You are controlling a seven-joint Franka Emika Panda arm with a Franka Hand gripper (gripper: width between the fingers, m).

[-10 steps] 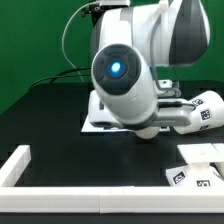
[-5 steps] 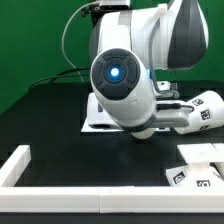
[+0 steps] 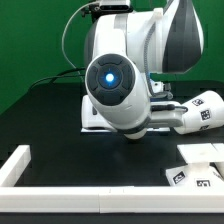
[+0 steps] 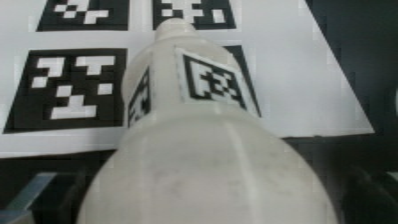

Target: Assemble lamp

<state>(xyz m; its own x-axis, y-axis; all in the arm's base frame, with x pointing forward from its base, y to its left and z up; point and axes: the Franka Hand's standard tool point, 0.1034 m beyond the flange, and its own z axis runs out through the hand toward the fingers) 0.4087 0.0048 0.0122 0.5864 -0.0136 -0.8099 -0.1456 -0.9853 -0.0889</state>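
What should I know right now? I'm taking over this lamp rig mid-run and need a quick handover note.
Claw: open, jaws either side of the tapered lamp part, which lies on the marker board; not gripped.
Tagged white block: on the table at the exterior view's lower right.
Done: nothing joined that I can see.
Left: grasp the part, then all the assembly.

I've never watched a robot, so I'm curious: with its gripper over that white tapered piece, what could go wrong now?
1. The matte white tapered plastic part is rounded and narrows toward one end, so it might slip or roll when the open gripper closes.
2. It lies over the flat white marker board, so reaching too low could press on that board.
3. In the exterior view the robot arm hides the part, so a poor grip may go unseen.
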